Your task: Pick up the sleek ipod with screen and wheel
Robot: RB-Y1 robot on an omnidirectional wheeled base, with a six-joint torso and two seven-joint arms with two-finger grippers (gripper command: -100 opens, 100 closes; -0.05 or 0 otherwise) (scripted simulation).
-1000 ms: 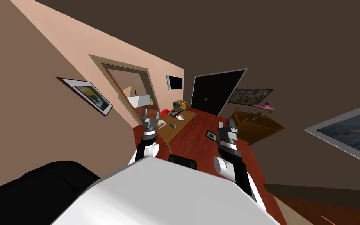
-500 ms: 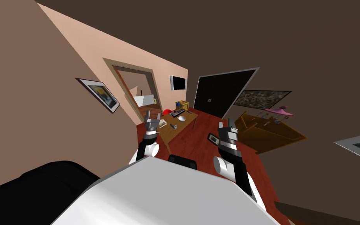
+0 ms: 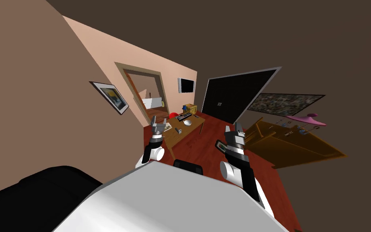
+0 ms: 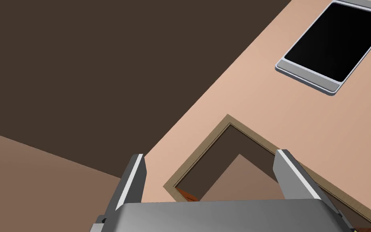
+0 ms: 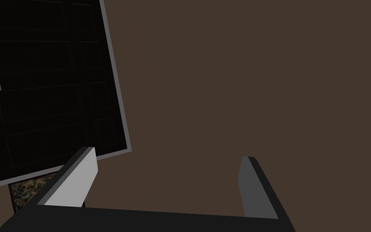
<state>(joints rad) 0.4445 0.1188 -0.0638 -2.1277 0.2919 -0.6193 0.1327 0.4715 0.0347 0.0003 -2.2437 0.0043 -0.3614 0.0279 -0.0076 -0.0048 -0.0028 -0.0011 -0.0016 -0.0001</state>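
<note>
Left arm [image 3: 151, 146], right arm [image 3: 238, 161] raised forward; jaws on both spread apart.

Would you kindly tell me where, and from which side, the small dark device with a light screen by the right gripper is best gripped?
The device looks like a thin flat slab lying screen-up on the floor, so I would probably descend from above with the open right gripper and pinch its two long edges at mid-length.

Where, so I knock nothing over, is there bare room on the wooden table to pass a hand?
The table's near end, this side of the small dark object, looks bare. The far end is crowded: a white bowl and a dark slab lie close together, with a flat pale item at the left edge.
</note>
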